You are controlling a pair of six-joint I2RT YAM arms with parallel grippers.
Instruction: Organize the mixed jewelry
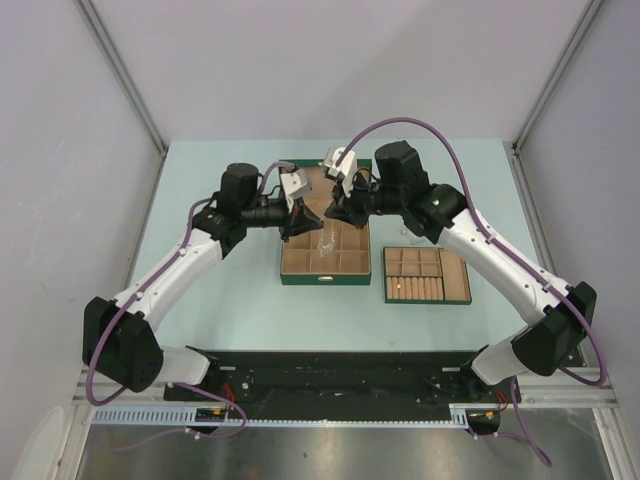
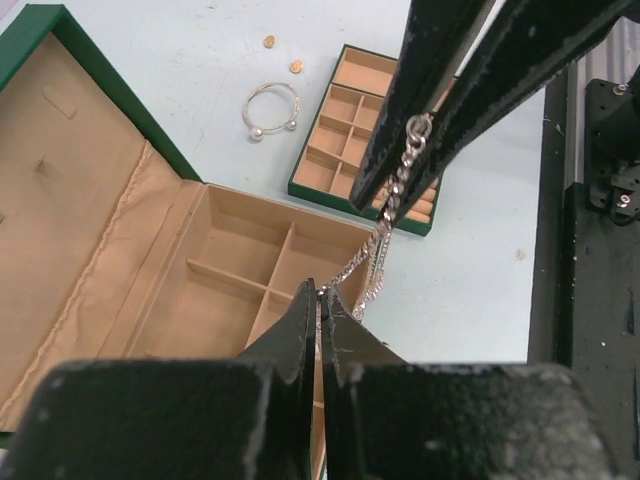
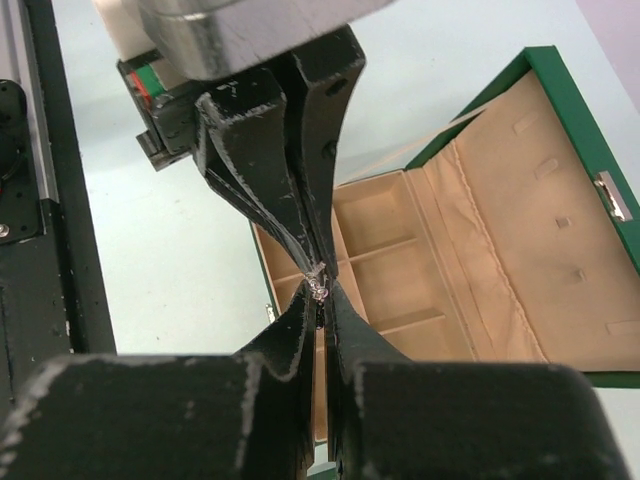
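A fine silvery chain necklace (image 2: 392, 205) is stretched between my two grippers above the open green, tan-lined box (image 2: 225, 300). My left gripper (image 2: 322, 291) is shut on its lower end. My right gripper (image 3: 320, 292) is shut on the other end, and its fingers (image 2: 470, 90) reach into the left wrist view from the top right. A slack loop of chain (image 1: 325, 246) hangs over the box's compartments. In the top view both grippers (image 1: 300, 215) (image 1: 336, 210) meet tip to tip over the box (image 1: 320, 281). A thin silvery bangle (image 2: 270, 108) with two pale beads lies on the table.
The flat green tray (image 1: 456, 272) with tan ring rolls sits right of the box, also in the left wrist view (image 2: 345, 105). Two small gold studs (image 2: 296, 66) lie on the pale table beyond the bangle. The box lid (image 3: 520, 220) stands open at a tilt, its clasp outward.
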